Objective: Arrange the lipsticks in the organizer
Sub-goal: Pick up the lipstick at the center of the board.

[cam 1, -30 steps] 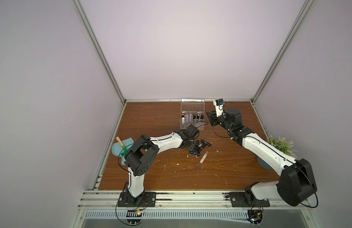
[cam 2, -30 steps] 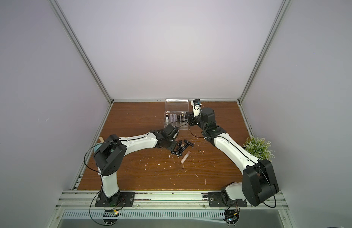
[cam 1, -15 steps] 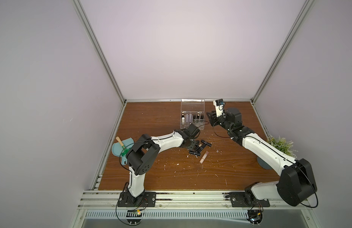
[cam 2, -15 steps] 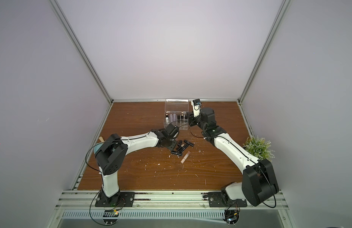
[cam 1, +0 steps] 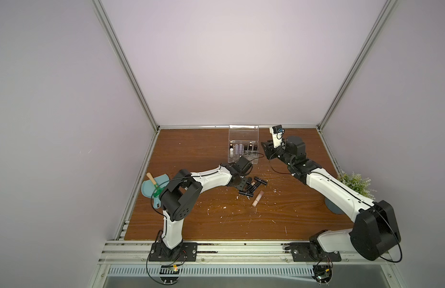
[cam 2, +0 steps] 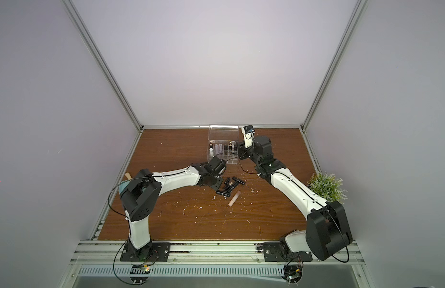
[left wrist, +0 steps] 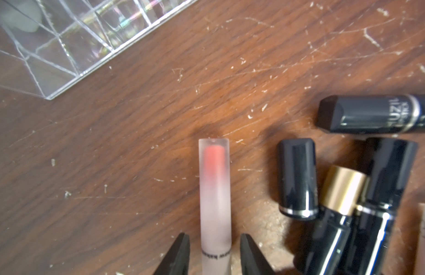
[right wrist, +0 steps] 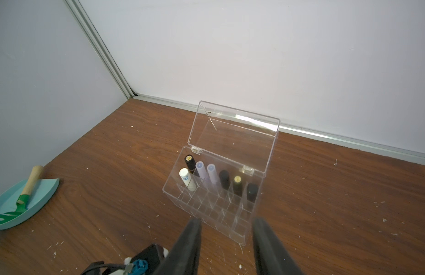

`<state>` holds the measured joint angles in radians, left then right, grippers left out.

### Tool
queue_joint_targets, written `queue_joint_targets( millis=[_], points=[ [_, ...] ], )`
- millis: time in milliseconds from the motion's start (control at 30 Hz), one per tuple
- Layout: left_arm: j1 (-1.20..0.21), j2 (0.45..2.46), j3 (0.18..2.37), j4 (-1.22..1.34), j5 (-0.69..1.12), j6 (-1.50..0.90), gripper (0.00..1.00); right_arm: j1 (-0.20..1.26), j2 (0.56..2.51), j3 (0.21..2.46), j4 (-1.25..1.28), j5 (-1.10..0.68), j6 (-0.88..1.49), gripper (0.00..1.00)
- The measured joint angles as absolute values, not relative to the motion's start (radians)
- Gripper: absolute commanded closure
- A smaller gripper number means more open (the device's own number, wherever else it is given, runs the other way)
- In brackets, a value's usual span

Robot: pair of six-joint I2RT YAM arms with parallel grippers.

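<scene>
A frosted pink lipstick lies on the table between the jaws of the left gripper, which stand apart with a gap on either side and grasp nothing. Black lipsticks lie just beside it. The organizer stands near with its lid up and seven tubes upright at its back, and the right gripper hovers before it, spread and empty.

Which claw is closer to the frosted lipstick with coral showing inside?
Left. The left gripper straddles the frosted lipstick on the table; the right gripper is off by the organizer.
</scene>
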<state>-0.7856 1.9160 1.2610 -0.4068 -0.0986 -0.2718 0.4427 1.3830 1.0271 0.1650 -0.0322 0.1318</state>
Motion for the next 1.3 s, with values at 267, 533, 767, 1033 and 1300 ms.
queue_joint_targets(
  millis=[267,533,767,1033,1300],
  points=[
    [-0.768,1.916,1.236,-0.411,-0.098,-0.272,0.65,0.442,1.383,1.027,0.164,-0.032,0.132,0.59],
    [-0.761,1.914,1.231,-0.408,-0.101,-0.272,0.74,0.441,1.383,1.027,0.161,-0.033,0.132,0.59],
    [-0.755,1.906,1.230,-0.410,-0.118,-0.272,0.84,0.440,1.383,1.027,0.161,-0.033,0.132,0.59],
    [-0.717,1.745,1.161,-0.361,-0.095,-0.279,0.92,0.415,1.383,1.027,0.160,-0.083,0.147,0.59],
    [-0.693,1.486,1.095,-0.209,-0.004,-0.289,0.96,0.328,1.385,1.043,0.149,-0.302,0.221,0.59]
  ],
)
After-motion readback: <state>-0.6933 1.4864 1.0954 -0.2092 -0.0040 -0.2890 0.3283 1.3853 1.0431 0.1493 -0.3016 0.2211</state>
